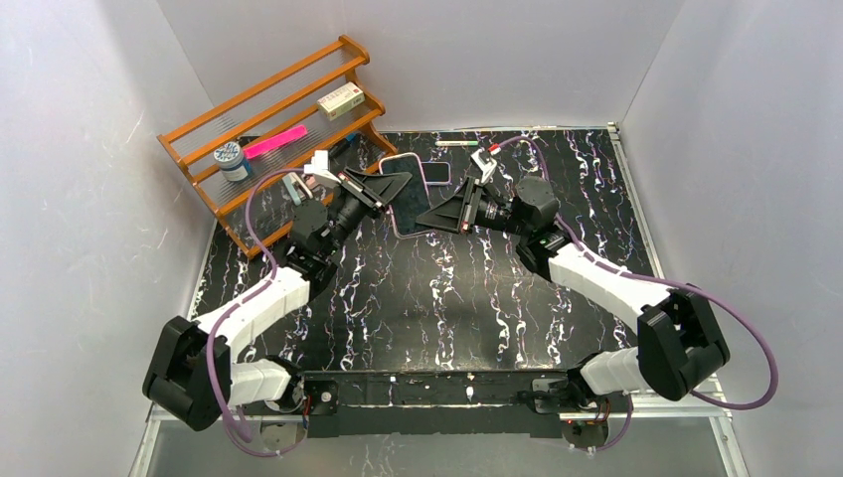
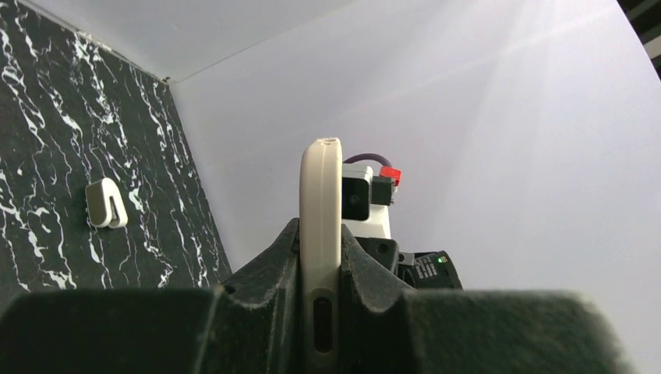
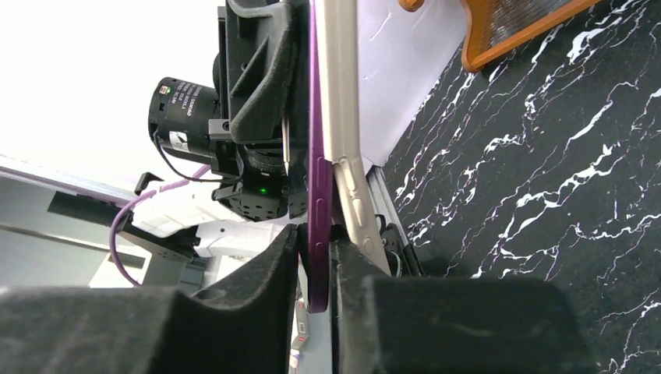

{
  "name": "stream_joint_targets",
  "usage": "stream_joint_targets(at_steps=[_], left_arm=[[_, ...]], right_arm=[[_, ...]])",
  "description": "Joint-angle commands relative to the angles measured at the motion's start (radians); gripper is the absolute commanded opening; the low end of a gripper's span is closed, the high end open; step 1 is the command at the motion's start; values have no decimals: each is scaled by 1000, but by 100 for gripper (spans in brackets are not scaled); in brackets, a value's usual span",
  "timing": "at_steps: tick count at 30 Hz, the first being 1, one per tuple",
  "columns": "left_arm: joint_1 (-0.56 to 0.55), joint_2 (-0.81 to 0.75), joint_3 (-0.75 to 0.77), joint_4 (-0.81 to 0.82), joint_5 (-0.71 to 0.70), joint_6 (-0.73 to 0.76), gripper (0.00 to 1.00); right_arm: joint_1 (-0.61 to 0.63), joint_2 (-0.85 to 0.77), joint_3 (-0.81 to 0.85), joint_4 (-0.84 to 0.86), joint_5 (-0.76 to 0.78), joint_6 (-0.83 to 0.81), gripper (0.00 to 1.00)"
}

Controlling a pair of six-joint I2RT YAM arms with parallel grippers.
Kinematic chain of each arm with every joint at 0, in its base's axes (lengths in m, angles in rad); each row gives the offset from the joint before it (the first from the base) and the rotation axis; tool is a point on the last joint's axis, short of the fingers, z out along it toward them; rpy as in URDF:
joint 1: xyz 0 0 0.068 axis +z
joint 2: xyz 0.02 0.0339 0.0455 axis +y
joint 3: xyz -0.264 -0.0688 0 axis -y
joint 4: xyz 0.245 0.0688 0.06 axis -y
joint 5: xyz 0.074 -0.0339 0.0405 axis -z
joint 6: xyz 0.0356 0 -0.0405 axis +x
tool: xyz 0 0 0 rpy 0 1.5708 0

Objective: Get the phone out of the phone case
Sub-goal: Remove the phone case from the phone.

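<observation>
The phone and its case are held up flat between both arms, above the back middle of the table. The beige phone case [image 2: 320, 218] lies level in my left gripper [image 2: 320, 261], which is shut on its edge. In the right wrist view the purple phone [image 3: 318, 179] sits between the pads of my right gripper [image 3: 316, 253], which is shut on its edge. There the phone case [image 3: 340, 101] bends away from the phone at the near end, with one pad [image 3: 355, 273] in the gap. From above, the pair [image 1: 406, 204] shows between my left gripper [image 1: 390, 189] and right gripper [image 1: 439, 214].
An orange wooden rack [image 1: 214, 119] stands at the back left with a pink item [image 1: 275, 141], a small box [image 1: 340, 99] and a blue-lidded jar [image 1: 231, 159]. A second dark flat device [image 1: 435, 171] and a pen [image 1: 455, 143] lie behind the grippers. A small white clip [image 2: 107, 204] lies on the marbled table.
</observation>
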Motion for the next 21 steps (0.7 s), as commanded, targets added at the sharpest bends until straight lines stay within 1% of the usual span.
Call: stream_joint_targets(at_steps=[1, 2, 4, 6, 8, 11, 16, 21], left_arm=[[-57, -77, -25, 40, 171, 36, 0], [-53, -83, -24, 21, 163, 55, 3], [-42, -100, -19, -26, 144, 96, 13], [-30, -120, -12, -70, 131, 137, 20], [-15, -138, -7, -107, 120, 167, 32], [8, -178, -11, -160, 99, 200, 44], [16, -251, -40, -232, 69, 261, 55], [16, -288, -73, -317, 64, 326, 58]], right_arm=[[-36, 24, 81, 136, 73, -18, 17], [-40, 22, 81, 135, 68, -18, 11], [-48, 13, 80, 127, 60, -16, 1], [-57, 2, 77, 121, 55, -11, 1], [-70, -10, 73, 118, 49, -8, 1], [-84, -21, 77, 108, 42, -6, 1], [-108, -27, 90, 100, 30, -1, 1], [-115, -26, 96, 109, 25, 16, 1]])
